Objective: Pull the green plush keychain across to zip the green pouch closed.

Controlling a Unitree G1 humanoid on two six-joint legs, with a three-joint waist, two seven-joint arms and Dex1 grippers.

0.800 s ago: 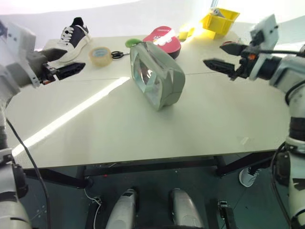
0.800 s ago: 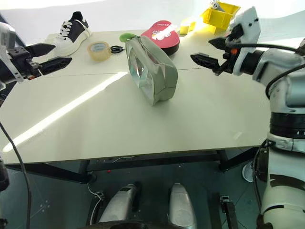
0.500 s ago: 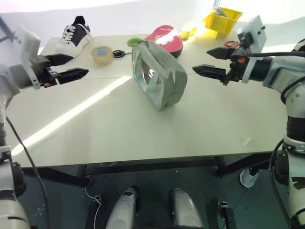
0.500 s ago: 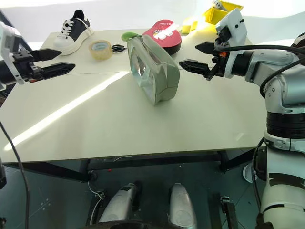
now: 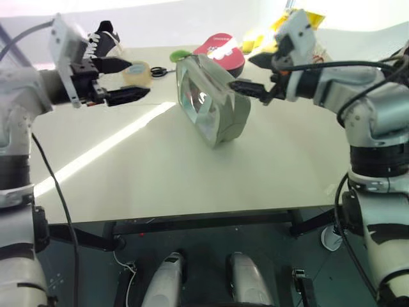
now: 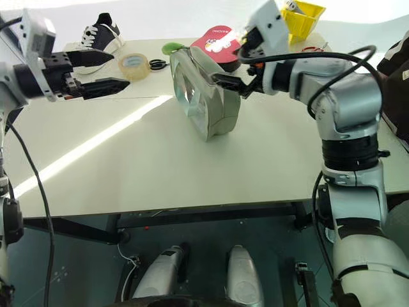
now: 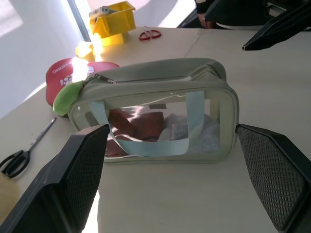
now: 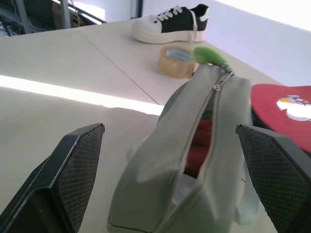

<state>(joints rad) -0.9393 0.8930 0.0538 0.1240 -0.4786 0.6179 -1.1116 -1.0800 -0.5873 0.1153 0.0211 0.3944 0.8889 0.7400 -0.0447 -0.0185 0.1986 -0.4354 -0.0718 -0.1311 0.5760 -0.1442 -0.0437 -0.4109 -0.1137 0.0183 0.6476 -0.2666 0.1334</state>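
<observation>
1. Green pouch [image 5: 212, 99] standing upright near the middle of the bench [image 5: 192, 173], somewhat toward the far edge, clear window side turned to the left, red and white items visible inside.
2. Zipper along the top mostly open in the right wrist view, gaping over the red contents.
3. Green plush keychain [image 8: 210, 56] hanging at the pouch's far end, on the zipper pull, just beside the red domed case [image 5: 220, 51].
4. Left hand [image 5: 124, 80] held above the bench on the pouch's left side, fingers spread wide, holding nothing, well apart from the pouch.
5. Right hand [image 5: 246, 75] at the pouch's right side, fingers spread wide and empty; lower fingertip just beside the pouch's top edge, contact not possible to tell.
6. Roll of yellowish tape [image 6: 132, 65] and black-handled scissors [image 6: 155, 65] lying near the far edge, left of the pouch.
7. Black-and-white sneaker [image 6: 97, 41] at the far left corner.
8. Yellow bin [image 6: 300, 14] at the far right corner, red-handled scissors [image 7: 149, 33] lying just beside it.
</observation>
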